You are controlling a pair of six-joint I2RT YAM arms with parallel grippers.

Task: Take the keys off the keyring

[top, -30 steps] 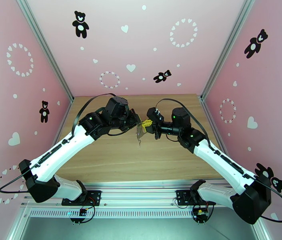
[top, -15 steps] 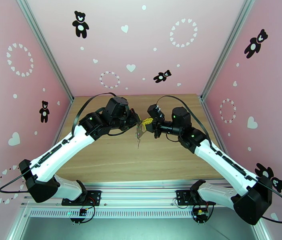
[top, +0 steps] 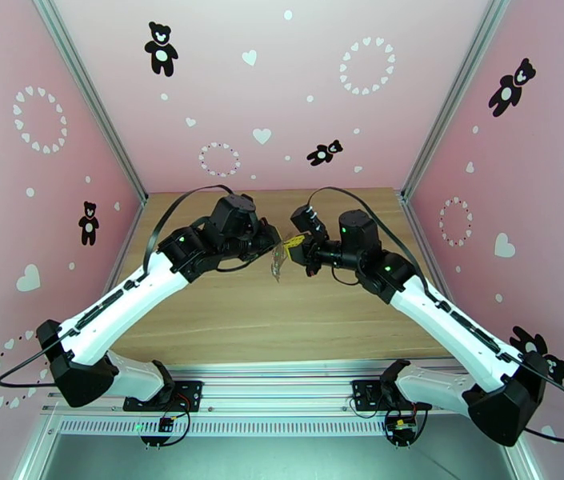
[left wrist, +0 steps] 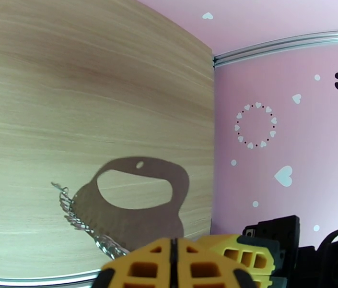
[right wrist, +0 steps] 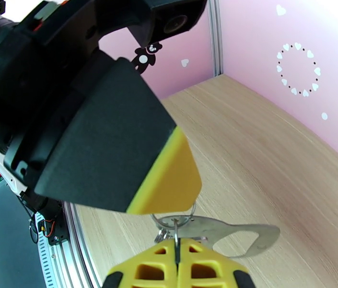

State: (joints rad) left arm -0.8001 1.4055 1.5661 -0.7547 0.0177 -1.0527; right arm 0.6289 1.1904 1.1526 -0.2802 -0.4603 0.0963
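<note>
Both grippers meet above the middle of the table. The keyring hangs between them: a flat silvery oval loop with a small ring cluster and a short chain. My right gripper is shut on the small ring at the loop's end. My left gripper has its yellow pads pressed together at the same end of the loop, and its finger sits just above the ring. The keys cannot be made out among the ring cluster.
The wooden table lies under the raised grippers, bounded by pink walls and aluminium corner posts. The arms' bases sit on the rail at the near edge.
The right arm has shifted slightly left and back, and the dangling keyring sits a little higher. The left arm has barely moved.
</note>
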